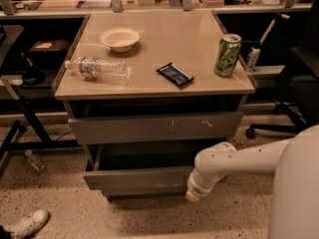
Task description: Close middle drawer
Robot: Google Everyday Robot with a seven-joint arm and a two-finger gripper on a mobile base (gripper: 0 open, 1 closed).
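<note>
Middle drawer [134,179]: pulled out from the cabinet, low under the table, its plain grey front forward and dark inside showing.
Gripper [192,195]: at the right end of that drawer's front, pointing down toward the floor; whether it is clenched or released, cannot tell.
Arm [234,161]: white, reaching in from the right.
Scratched drawer front [149,127]: directly above the open drawer.
Tabletop [164,44]: holds a white bowl [119,38], a water bottle [97,67] lying on its side, a dark snack packet [175,74] and an upright green can [228,55].
Floor: speckled, with a white shoe [25,224] at lower left.
</note>
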